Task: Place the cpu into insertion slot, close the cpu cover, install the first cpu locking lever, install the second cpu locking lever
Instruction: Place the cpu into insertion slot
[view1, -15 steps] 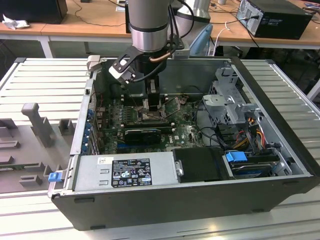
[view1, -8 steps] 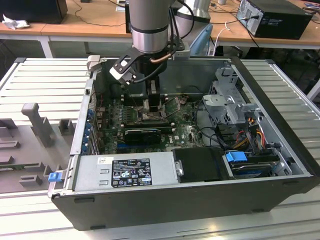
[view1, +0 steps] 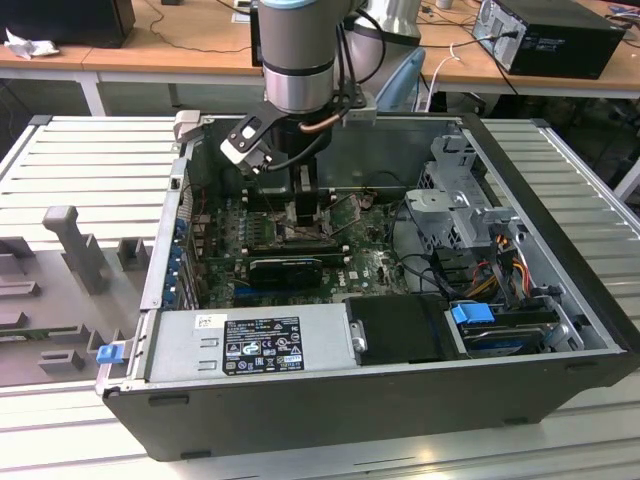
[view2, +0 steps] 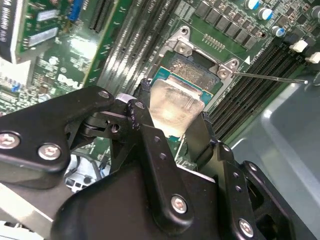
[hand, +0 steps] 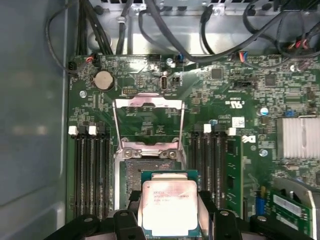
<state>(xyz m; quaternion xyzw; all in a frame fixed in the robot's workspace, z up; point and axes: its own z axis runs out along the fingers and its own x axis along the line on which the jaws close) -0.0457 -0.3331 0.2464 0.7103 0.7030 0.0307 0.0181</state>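
Note:
My gripper (view1: 306, 205) reaches down into the open computer case, over the green motherboard. In both wrist views it is shut on the cpu (hand: 170, 205) (view2: 174, 107), a silver-faced square chip held by two opposite edges between the black fingers (hand: 131, 210). The cpu hangs just above the insertion slot (hand: 142, 172) (view2: 192, 70), partly over the socket's open contact field and a little off from its middle. The cpu cover (hand: 147, 120) stands swung open beyond the socket. A thin wire locking lever (view2: 270, 77) sticks out beside the socket, unlatched.
Black memory slots (hand: 92, 170) flank the socket on both sides. A finned heatsink (hand: 297, 137) and a long black card (view1: 285, 268) sit nearby. Cables (hand: 165, 30) hang near the case wall. A power supply (view1: 250, 340) and drive cage (view1: 460, 215) fill the case's front and right.

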